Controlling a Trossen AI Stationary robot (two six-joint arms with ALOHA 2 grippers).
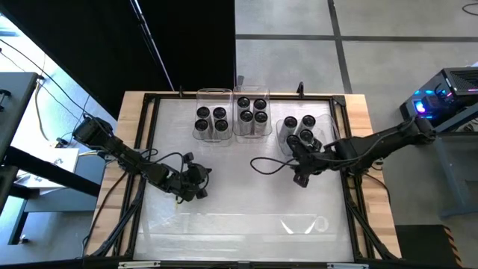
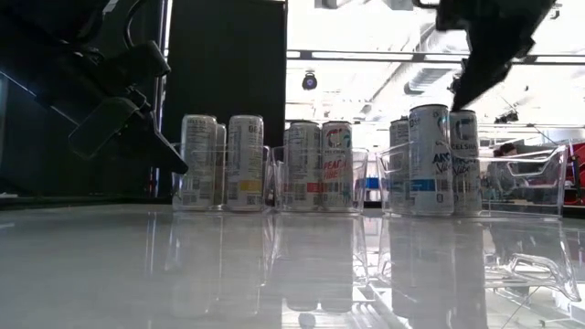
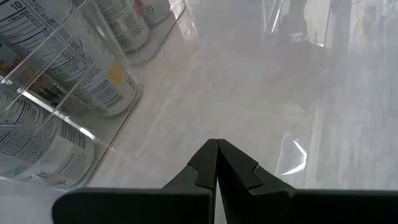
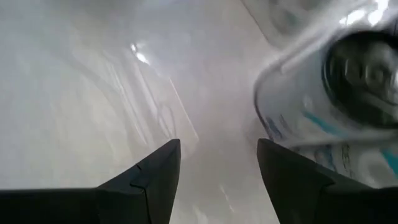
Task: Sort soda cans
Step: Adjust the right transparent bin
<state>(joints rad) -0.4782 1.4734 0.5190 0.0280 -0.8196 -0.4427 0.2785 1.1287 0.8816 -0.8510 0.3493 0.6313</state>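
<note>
Glossy white table (image 1: 239, 217) fills the foreground, bare and reflective in front, with a faint clear tray (image 1: 254, 223) lying flat near its front edge. On the left side, the left gripper (image 1: 200, 183) hangs low over the tabletop with its two dark fingers (image 3: 205, 163) pressed tight together, gripping nothing; it sits well in front of the back row.

Along the back edge stand three clear plastic trays holding the soda cans. Farthest left, the first tray (image 1: 213, 96) holds four upright cans (image 1: 210, 119). Just beside it, the middle tray (image 1: 240, 131) holds another four cans (image 1: 252, 109), also upright. Over to the right, the third tray (image 1: 284, 134) has cans (image 1: 299, 122) standing in it too, though the arm covers part of it, so their number is hard to tell.

At that third tray's front corner hovers the right gripper (image 1: 301, 178), its fingers (image 4: 152, 180) spread apart with only table showing between them. A blue-lettered can (image 4: 336, 106) stands just beside it inside the tray wall, not touched.
</note>
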